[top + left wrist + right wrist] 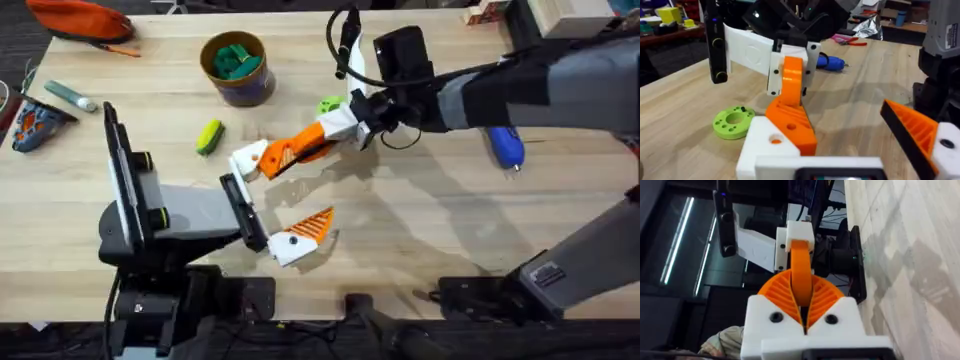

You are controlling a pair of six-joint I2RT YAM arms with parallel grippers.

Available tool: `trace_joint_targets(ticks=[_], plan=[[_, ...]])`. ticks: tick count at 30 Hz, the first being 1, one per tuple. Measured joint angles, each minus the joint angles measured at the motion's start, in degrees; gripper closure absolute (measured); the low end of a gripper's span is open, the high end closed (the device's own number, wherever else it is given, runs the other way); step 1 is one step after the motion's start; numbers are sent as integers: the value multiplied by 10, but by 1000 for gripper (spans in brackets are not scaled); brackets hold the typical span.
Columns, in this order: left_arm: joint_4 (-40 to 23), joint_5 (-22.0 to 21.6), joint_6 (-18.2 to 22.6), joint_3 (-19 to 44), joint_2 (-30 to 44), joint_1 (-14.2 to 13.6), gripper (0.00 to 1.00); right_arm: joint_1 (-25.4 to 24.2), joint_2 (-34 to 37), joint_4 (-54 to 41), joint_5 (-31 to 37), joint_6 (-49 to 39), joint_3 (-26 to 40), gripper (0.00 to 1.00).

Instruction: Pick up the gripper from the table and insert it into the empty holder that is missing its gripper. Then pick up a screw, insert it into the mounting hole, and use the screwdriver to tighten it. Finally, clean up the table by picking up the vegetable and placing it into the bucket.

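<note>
Right end effector [804, 314] pads clamped on the gripper [801, 275], held level above surface [420, 230], tip at the holder [247, 160]. Left end effector [290, 238] spread wide, empty, below and just beside. Insertion step; next: push fully home, then fetch screw. Screwdriver [505, 146] behind right arm, untouched.

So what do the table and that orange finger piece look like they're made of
The table looks like pale wood with a matte finish: grain lines and plank seams show. The gripper looks like matte orange plastic, probably 3D printed, though layer lines aren't clear.
</note>
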Motion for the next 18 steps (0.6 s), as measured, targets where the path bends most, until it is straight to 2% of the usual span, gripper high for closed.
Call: trace_joint_targets(ticks=[18], plan=[[0, 0, -2, 0, 0, 0, 15, 11, 0, -22, 5, 20, 1, 997]])
